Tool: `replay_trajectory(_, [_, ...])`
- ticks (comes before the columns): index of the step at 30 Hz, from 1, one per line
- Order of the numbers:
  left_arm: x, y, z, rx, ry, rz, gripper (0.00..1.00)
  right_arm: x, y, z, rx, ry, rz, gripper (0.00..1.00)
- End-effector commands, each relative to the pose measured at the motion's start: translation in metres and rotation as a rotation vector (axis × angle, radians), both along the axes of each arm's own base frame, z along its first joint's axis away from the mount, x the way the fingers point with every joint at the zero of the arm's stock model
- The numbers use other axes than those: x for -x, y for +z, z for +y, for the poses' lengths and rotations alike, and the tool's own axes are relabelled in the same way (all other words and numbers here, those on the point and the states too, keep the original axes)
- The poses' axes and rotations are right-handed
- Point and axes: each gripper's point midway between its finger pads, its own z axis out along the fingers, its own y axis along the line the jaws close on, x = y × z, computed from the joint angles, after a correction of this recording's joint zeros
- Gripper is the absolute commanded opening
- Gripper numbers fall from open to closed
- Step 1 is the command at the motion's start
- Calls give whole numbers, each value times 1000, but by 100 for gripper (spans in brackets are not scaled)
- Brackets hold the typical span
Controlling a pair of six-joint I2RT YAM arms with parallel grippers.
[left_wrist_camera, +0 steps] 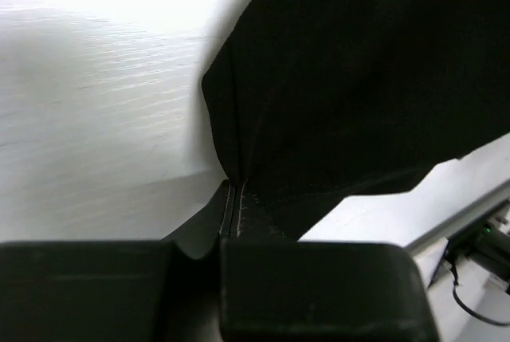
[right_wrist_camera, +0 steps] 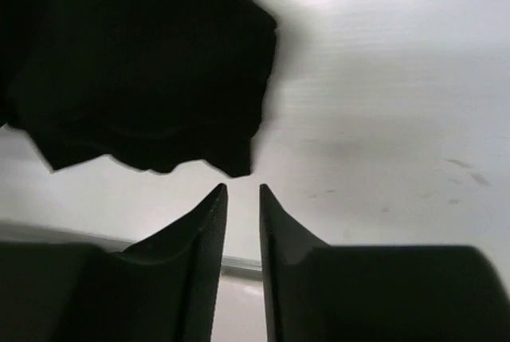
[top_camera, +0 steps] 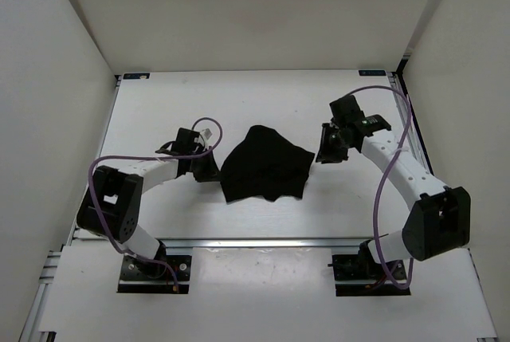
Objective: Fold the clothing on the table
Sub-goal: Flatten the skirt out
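One black garment (top_camera: 265, 171), one white table (top_camera: 239, 103), two robot arms: a left arm (top_camera: 151, 171) and a right arm (top_camera: 396, 163).

clothing (top_camera: 265, 165): lies on the table (top_camera: 263, 95), between the two grippers, nearer the arms' side than the far edge.
left gripper (top_camera: 209, 168): at the clothing's left edge, touching it; a pinch of that edge sits in its jaws, the rest spreading ahead of it and to its right.
right gripper (top_camera: 328, 151): just beside the clothing's right edge, apart from it; clothing ahead and to its left, bare table ahead and to its right.
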Motion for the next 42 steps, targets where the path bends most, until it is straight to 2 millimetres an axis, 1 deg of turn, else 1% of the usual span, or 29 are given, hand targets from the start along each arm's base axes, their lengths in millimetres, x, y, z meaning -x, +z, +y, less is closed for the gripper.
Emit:
replay_trajectory(1, [-17,24,7,-16,20,-151,0,12,-3,34,-174,86,88,30])
replay_trajectory(2, [-10,18,9,-16,20,-131,0,15,-8,37,-196,79,107,34])
replay_trajectory(3, [-8,18,8,-14,19,-129,0,16,-11,38,-208,80,111,37])
replay_trajectory(5, [1,9,11,-20,19,-110,0,24,-24,35,-229,46,143,40])
replay_trajectory(6, [3,9,10,-23,14,-114,0,25,-32,33,-256,25,156,41])
replay_trajectory(7, [7,5,10,-25,3,-100,0,25,-32,35,-289,20,159,42])
replay_trajectory(8, [9,3,10,-30,6,-92,0,30,-39,34,-296,15,178,42])
replay_trajectory(9, [11,1,11,-32,2,-86,0,29,-44,35,-299,20,175,42])
replay_trajectory(10, [12,0,10,-33,-9,-85,0,31,-49,37,-306,20,177,41])
replay_trajectory(11, [16,-3,11,-33,-3,-69,0,36,-58,39,-304,26,191,41])
replay_trajectory(12, [16,-3,11,-31,-4,-69,0,37,-59,43,-320,42,186,42])
replay_trajectory(13, [17,-5,14,-38,2,-61,0,42,-66,47,-347,52,195,41])
replay_trajectory(14, [21,-6,14,-39,-8,-52,0,40,-68,53,-392,58,176,41])
replay_trajectory(17, [25,-10,18,-57,-17,-37,0,34,-73,57,-460,40,138,41])
replay_trajectory(19, [30,-11,18,-64,-28,-21,0,30,-77,55,-466,34,116,40])
replay_trajectory(20, [29,-11,18,-66,-31,-27,0,29,-78,54,-466,29,108,40])
replay_trajectory(22, [35,-14,18,-73,-44,-16,0,26,-86,49,-448,14,108,40])
replay_trajectory(24, [34,-13,17,-70,-47,-19,0,23,-88,49,-460,10,84,39])
replay_trajectory(27, [35,-13,17,-72,-53,-16,0,21,-95,48,-484,-14,99,38])
replay_trajectory(28, [36,-13,18,-75,-47,-12,0,23,-101,48,-481,-18,120,38])
replay_trajectory(30, [35,-13,20,-79,-45,-14,0,23,-106,47,-461,-29,137,37])
replay_trajectory(33, [36,-13,22,-80,-47,-11,0,21,-107,49,-460,-24,138,37])
replay_trajectory(38, [37,-14,29,-81,-15,1,0,30,-121,54,-462,-18,201,36])
replay_trajectory(41, [37,-13,32,-87,-4,-5,0,40,-126,60,-487,-15,232,34])
replay_trajectory(42, [38,-13,34,-94,0,-4,0,40,-126,63,-504,-9,228,34])
